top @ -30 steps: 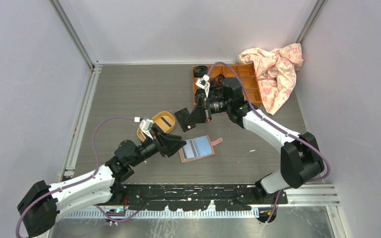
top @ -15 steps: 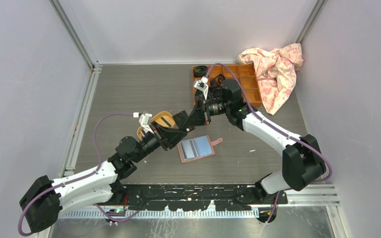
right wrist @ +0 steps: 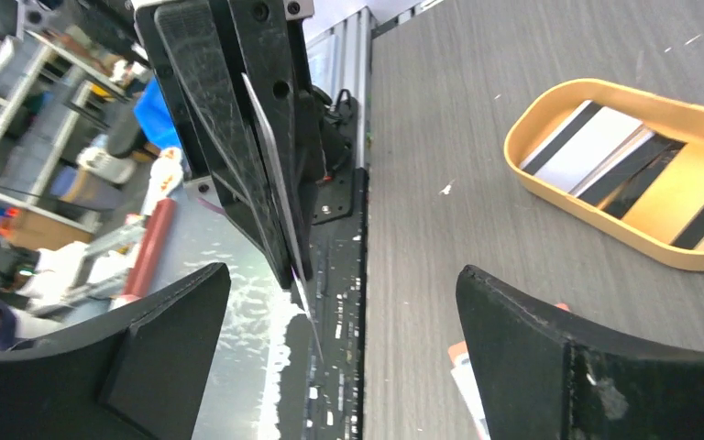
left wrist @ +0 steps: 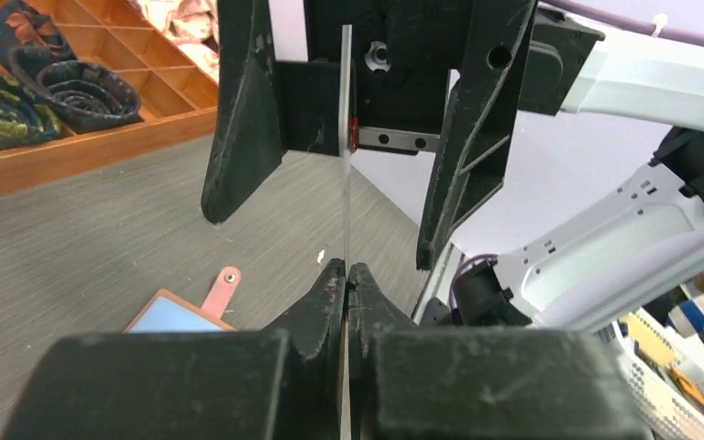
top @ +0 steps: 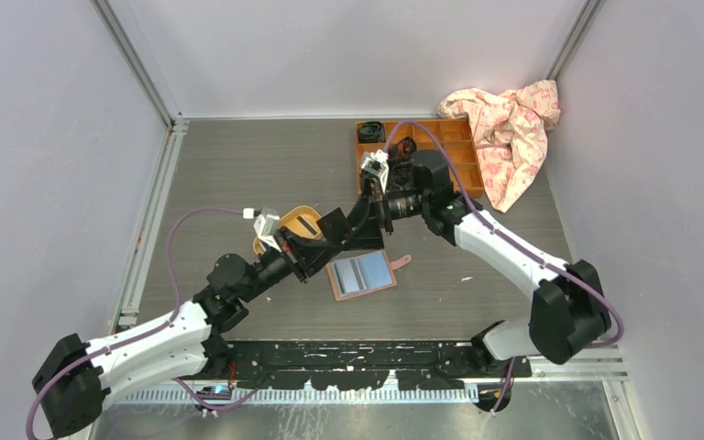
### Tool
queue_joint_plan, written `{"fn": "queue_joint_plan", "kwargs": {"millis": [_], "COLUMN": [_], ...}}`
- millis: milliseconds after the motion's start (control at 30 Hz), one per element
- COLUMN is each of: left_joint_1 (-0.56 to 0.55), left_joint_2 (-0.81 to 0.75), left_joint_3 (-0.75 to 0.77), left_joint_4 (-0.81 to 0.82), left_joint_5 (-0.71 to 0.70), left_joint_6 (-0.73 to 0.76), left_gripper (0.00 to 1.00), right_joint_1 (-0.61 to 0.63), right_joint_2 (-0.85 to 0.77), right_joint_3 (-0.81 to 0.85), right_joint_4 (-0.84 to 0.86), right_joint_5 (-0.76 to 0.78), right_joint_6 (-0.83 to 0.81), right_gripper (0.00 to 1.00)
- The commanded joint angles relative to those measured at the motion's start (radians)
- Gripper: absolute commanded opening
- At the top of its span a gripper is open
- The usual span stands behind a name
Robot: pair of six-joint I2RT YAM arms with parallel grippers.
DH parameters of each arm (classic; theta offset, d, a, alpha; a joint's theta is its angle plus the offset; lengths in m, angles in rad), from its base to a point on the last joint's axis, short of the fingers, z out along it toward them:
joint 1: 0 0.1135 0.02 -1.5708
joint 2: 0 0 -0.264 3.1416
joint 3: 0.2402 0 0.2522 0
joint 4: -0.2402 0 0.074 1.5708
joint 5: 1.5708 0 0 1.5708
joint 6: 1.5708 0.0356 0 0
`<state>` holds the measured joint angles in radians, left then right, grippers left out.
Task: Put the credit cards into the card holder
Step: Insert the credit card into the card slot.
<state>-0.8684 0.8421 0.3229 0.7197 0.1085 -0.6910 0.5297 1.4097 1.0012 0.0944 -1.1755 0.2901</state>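
My left gripper (left wrist: 346, 270) is shut on a thin credit card (left wrist: 346, 183), which shows edge-on and sticks straight out from the fingertips. My right gripper (right wrist: 341, 275) is open, one finger on each side of that same card (right wrist: 275, 174) without touching it. In the top view the two grippers meet over the table's middle, with the dark card (top: 335, 225) between them. The pink card holder (top: 362, 272) lies open just below them, blue pockets up. Its snap tab (left wrist: 223, 286) points to the right.
A yellow oval tray (top: 278, 240) left of the grippers holds more white and black-striped cards (right wrist: 596, 147). An orange wooden compartment box (top: 440, 147) with dark rolled items stands at the back. A pink patterned cloth (top: 509, 124) lies at the back right.
The left gripper moved up to the card and shut on it. The right gripper, which was holding the card, opened and let it go.
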Motion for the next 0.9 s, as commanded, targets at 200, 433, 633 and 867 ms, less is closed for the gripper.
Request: {"fn": "queue_joint_plan", "kwargs": {"millis": [200,433,633,867], "left_joint_1": [-0.002,-0.003,-0.003,-0.003], "left_joint_2": [-0.142,-0.063,-0.018,0.003], "left_joint_3": [-0.04,-0.025,-0.012,-0.001], "left_joint_4": [-0.175,-0.153,-0.135,-0.134], "left_joint_5": [0.252,0.295,0.305,0.301], "left_joint_6": [0.214,0.234,0.241,0.245], "left_gripper": [0.0,0.0,0.0,0.0], "right_joint_1": [-0.052,-0.022,0.005,0.022], "right_joint_2": [-0.176,-0.152,-0.132,-0.123], "right_joint_3": [-0.053,-0.051,-0.053,-0.04], "right_joint_4": [-0.294,-0.272,-0.214,-0.206], "right_joint_5": [-0.12,-0.089,-0.069,-0.061], "right_joint_6": [-0.53,-0.468,-0.393,-0.364], "right_gripper": [0.99,0.87,0.64,0.12]}}
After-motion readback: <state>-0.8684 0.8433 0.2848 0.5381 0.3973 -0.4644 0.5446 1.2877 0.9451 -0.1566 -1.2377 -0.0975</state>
